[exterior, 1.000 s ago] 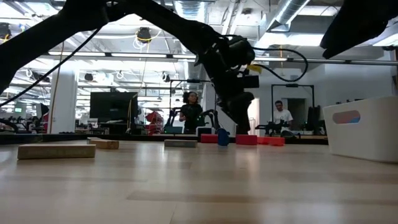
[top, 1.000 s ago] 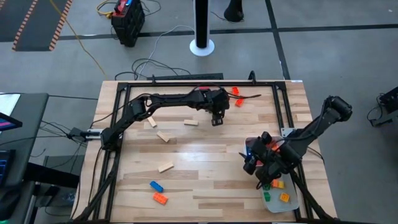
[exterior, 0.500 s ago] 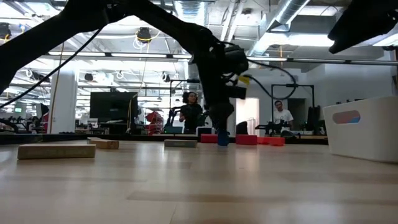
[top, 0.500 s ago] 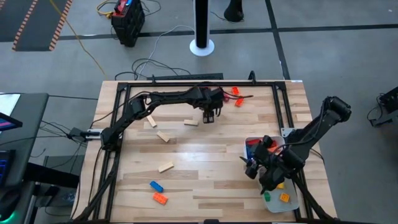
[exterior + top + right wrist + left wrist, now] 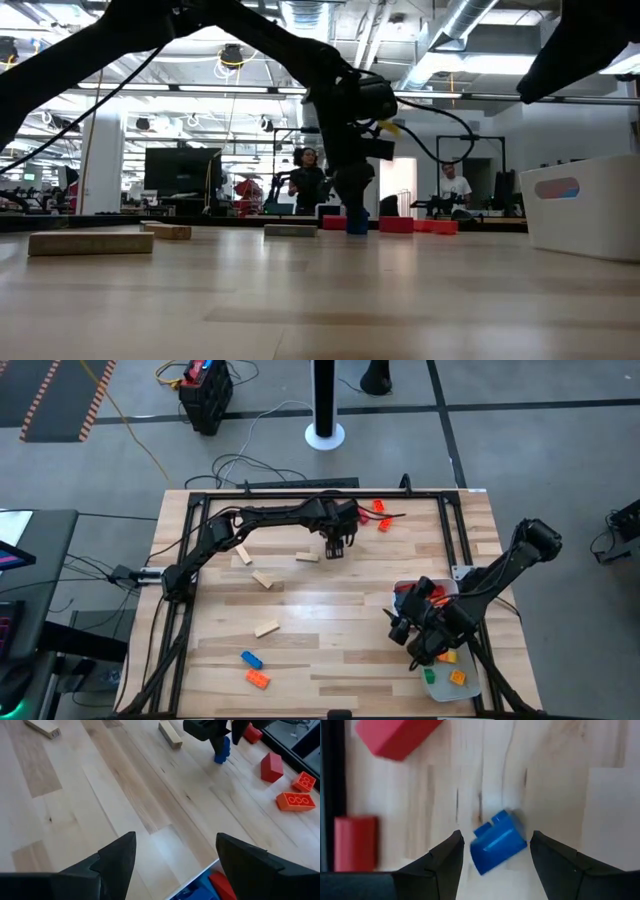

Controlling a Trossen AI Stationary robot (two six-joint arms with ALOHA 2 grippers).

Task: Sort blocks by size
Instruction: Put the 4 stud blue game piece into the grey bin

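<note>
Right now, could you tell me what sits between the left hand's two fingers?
A small blue block lies on the table between the open left hand's fingers, with a gap on either side. The left wrist view shows this best.

**Layout around the two sets of fingers**

Left gripper point(image 5: 495, 857) stands low over the far middle of the table point(image 5: 330, 610); a squarish block point(image 5: 497, 841) lies between its fingers point(image 5: 447, 857), tilted. Two more blocks point(image 5: 395, 737) lie beyond one fingertip. An oblong block point(image 5: 307, 557) lies just beside it. Right gripper point(image 5: 404, 628) hangs at the near right, beside a tray point(image 5: 470, 690) with small blocks in it.
</note>
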